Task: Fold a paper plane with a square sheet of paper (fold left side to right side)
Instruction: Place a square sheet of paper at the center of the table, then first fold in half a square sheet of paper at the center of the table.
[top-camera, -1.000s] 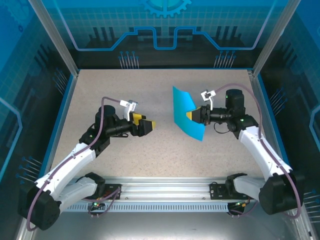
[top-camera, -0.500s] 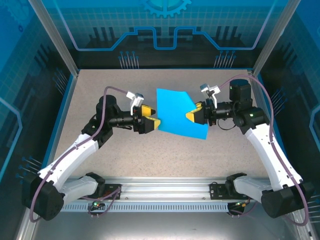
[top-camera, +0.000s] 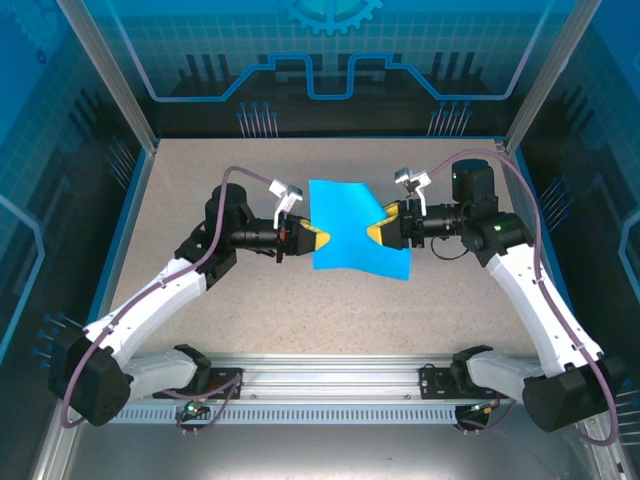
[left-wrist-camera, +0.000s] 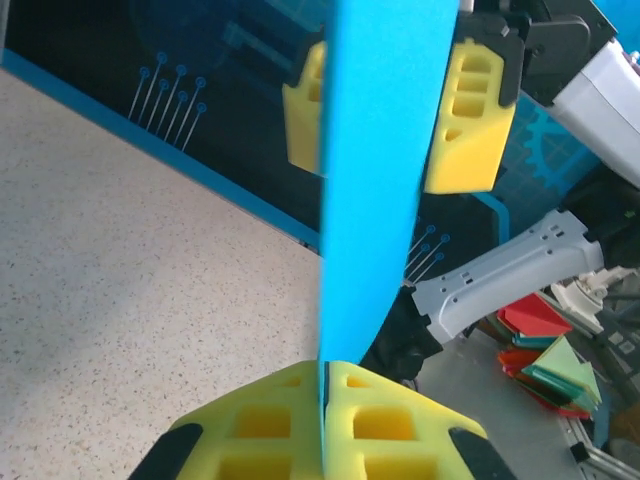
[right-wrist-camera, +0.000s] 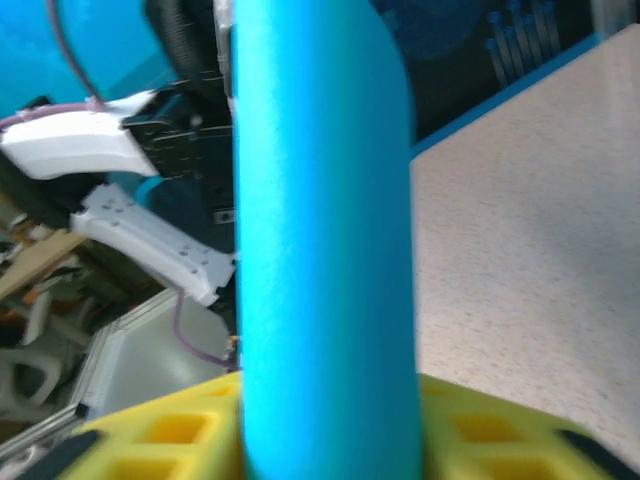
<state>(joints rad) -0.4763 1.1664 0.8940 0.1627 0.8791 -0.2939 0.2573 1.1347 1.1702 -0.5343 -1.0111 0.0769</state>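
Left end effector pinches one side edge of the square sheet of paper and right end effector opens around the other.
We hold the sheet up off the bench, midway between our two arms. Our left pads press together on its left edge, our right end effector opens around its right edge, and the paper bows between them. Speckled bench spreads wide around it, down to the near rail.
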